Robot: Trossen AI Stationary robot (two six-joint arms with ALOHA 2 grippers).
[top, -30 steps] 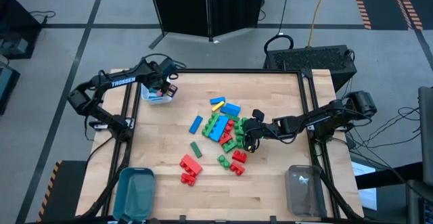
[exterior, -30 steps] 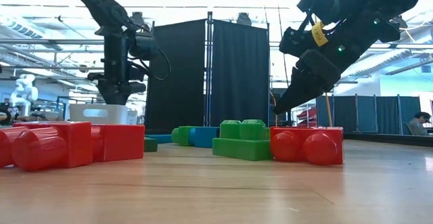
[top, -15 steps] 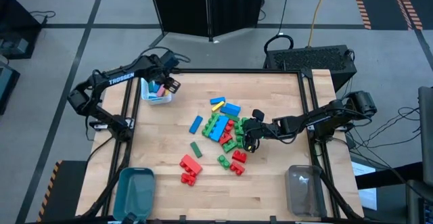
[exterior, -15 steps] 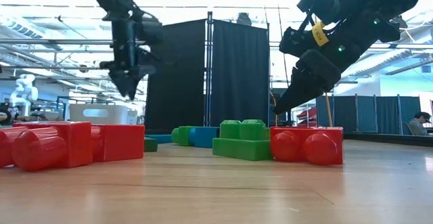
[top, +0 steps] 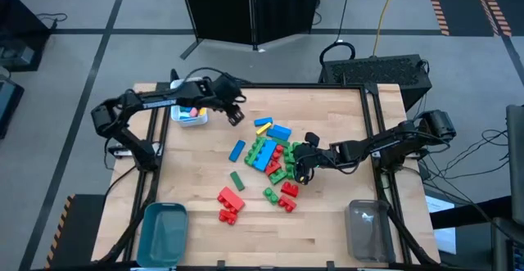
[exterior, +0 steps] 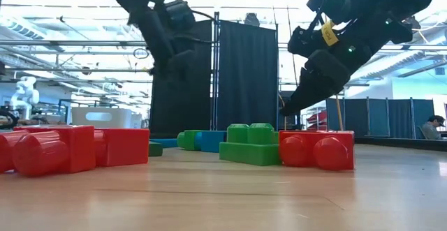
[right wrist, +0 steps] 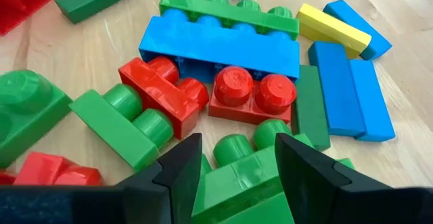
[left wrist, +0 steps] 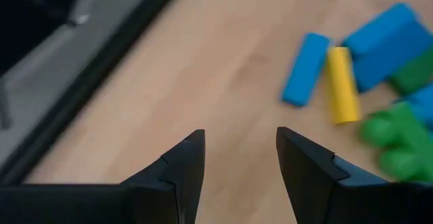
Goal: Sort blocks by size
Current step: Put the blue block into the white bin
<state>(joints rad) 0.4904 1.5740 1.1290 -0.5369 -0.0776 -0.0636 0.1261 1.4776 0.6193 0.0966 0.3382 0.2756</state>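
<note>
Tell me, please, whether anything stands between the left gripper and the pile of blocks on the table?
Nothing visible does. The left gripper, fingers apart and empty, hangs above bare table beside the white bin. Only open wood separates it from the nearest blocks, the yellow bar and thin blue bar.

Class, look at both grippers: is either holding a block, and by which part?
Neither. The left gripper is open and empty over bare table; the right gripper hangs open above a green block.

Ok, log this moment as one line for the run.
left tool: open, empty, between white bin and block pile | right tool: open, over green block
</note>
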